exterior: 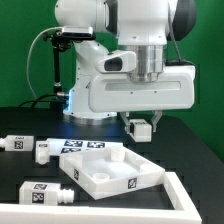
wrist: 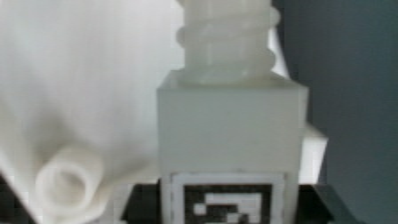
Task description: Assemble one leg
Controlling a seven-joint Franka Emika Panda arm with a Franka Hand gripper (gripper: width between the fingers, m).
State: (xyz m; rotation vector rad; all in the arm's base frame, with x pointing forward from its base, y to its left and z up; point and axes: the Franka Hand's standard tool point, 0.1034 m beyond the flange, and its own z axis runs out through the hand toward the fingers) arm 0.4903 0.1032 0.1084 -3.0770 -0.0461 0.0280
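**Leg held in the air, clear of the panel**

The hand (exterior: 142, 127) is clenched on the leg (exterior: 143, 129), which hangs above the dark tabletop (exterior: 185, 160) and touches nothing below. In the wrist view the leg (wrist: 231, 125) fills the middle of the picture. Its tagged end is nearest the hand and its ridged, narrower tip points away.

Open room lies mostly toward the exterior view's right, where a bare stretch of tabletop runs from under the hand to a white bar (exterior: 196, 198). This bar edges the working area along the front and right.

Below the hand and toward the exterior view's left lies the white panel (exterior: 140, 183), a shallow tray shape with a raised rim. Its far corner is near the held leg but apart from it. Inside its recess a short round boss (exterior: 117, 156) stands near the far edge.

Just behind the panel lies the marker board (exterior: 74, 146), flat on the tabletop.

Three spare posts lie on their sides at the exterior view's left:
- one (exterior: 17, 143) at the far left edge;
- one (exterior: 44, 150) just beside it;
- one (exterior: 46, 191) nearer the front, close to the panel's left corner.
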